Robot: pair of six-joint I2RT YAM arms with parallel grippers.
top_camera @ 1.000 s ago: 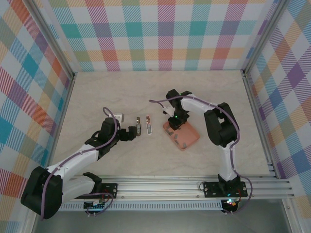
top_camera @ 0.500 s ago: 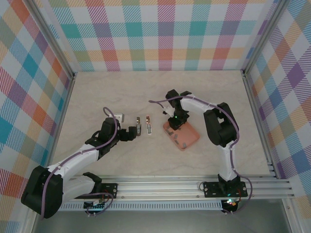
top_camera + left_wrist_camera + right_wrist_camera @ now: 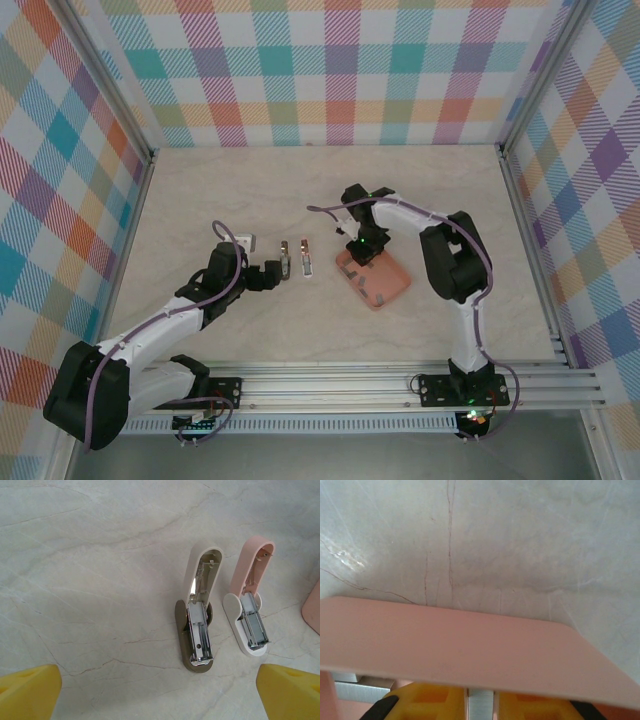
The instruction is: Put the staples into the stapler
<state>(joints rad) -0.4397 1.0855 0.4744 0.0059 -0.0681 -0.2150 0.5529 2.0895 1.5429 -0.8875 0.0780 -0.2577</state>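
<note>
**Item: staples** (image 3: 357, 284). Small dark strips lying loose in the pink tray (image 3: 392, 282), toward its 6–7 o'clock part in the top view. One further grey strip (image 3: 480, 705) sits between the yellow fingers (image 3: 430, 700) in the right wrist view, behind the tray rim.

**Item: right gripper** (image 3: 360, 250). Over the tray's 11 o'clock corner. Jaws narrow, judged to be pinching that one strip.

**Item: left gripper** (image 3: 160, 695). Jaws wide, nothing in them. It is held above the table (image 3: 200, 190), just at 9 o'clock of the staplers in the top view.

**Item: beige stapler** (image 3: 199, 625) and **pink stapler** (image 3: 250, 615). Side by side, apart, both hinged open with the metal channels bare.

**Key relation.** From the right gripper the staplers lie at 9 o'clock, pink nearer, and the tray just beside it. Their channels run 12–6 in the top view. The held strip must therefore be turned to 12–6 before lowering. The right arm carries. The left arm is the nearer one for steadying a base.
</note>
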